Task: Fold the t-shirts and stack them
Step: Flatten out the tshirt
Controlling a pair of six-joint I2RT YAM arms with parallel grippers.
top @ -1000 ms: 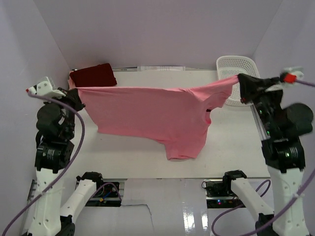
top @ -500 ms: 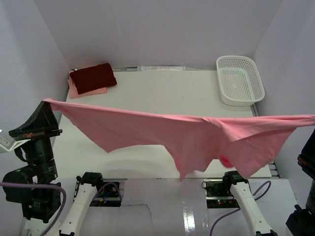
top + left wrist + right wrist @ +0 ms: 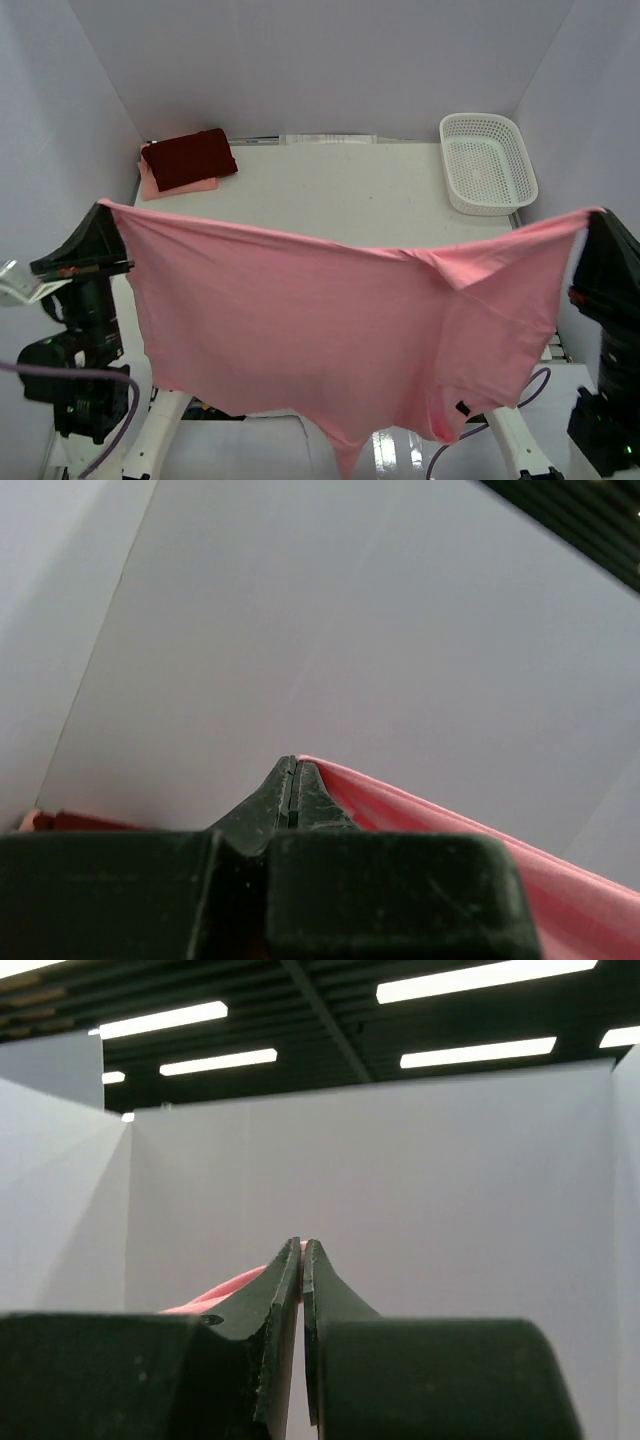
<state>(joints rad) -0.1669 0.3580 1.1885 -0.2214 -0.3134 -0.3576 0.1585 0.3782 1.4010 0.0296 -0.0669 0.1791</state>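
**Top external: both my grippers clamped on the salmon-pink t-shirt, held spread in the air**

Left gripper (image 3: 102, 208) at 9 o'clock: jaws fully closed, pinching one top corner of the salmon-pink t-shirt (image 3: 320, 330). Right gripper (image 3: 597, 213) at 3 o'clock: same, pinched on the opposite corner. The top edge sags slightly between them and the body hangs toward 6 o'clock.

Left wrist view: left gripper (image 3: 293, 765) tips are pressed together, with pink cloth leaving at 4 o'clock. Right wrist view: right gripper (image 3: 302, 1246) has only a hairline gap, with a pink sliver at the tips and at 8 o'clock.

Hidden or cut off:
- The hanging shirt covers the near half of the table (image 3: 340, 190) and most of my arm bases.
- The shirt's lowest point runs off the frame at 6 o'clock.
- My right arm is clipped by the frame at 3 o'clock.
- Beyond the cloth, the wrist views show walls, ceiling and lights, and the left one also the folded t-shirts at its lower left.

Edges and room:
- The dark maroon-red t-shirt (image 3: 190, 158) lies folded at 10 o'clock on the pale peach-pink t-shirt (image 3: 165, 187), close to the left wall.
- The white mesh basket (image 3: 487, 163) sits at 2 o'clock, against the right wall.
- Table surface shows from 11 to 1 o'clock between them.
- Side walls stand near both grippers.
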